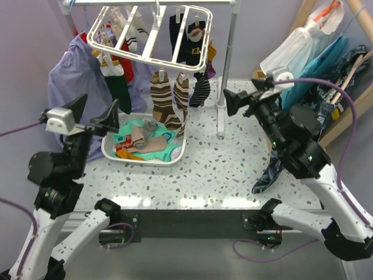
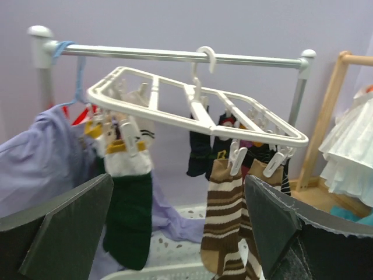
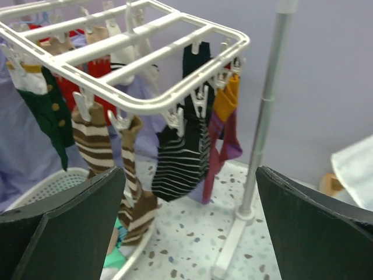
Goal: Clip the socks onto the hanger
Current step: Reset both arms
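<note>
Top view: my left gripper (image 1: 95, 112) is up at the left, jaws wide, nothing in it; my right gripper (image 1: 234, 100) is up at the right, also wide open and empty. The hanger (image 1: 154, 36) hangs tilted at the far side above the basket (image 1: 175, 156). Brown-cream striped socks (image 1: 169, 100) are clipped at its near edge, w/ more socks loose in the basket on the table (image 1: 227, 169). Left wrist: my fingers (image 2: 70, 227) are spread far apart w/ nothing btwn them. The hanger (image 2: 192, 119) hooks on the rail (image 2: 145, 53), w/ a green sock (image 2: 131, 216) left and a striped one (image 2: 221, 216) right. Right wrist: fingers (image 3: 315, 221) wide, empty. The hanger's (image 3: 134, 104) near corner carries a black-white striped sock (image 3: 180, 163), next to the stand pole (image 3: 265, 111).
</note>
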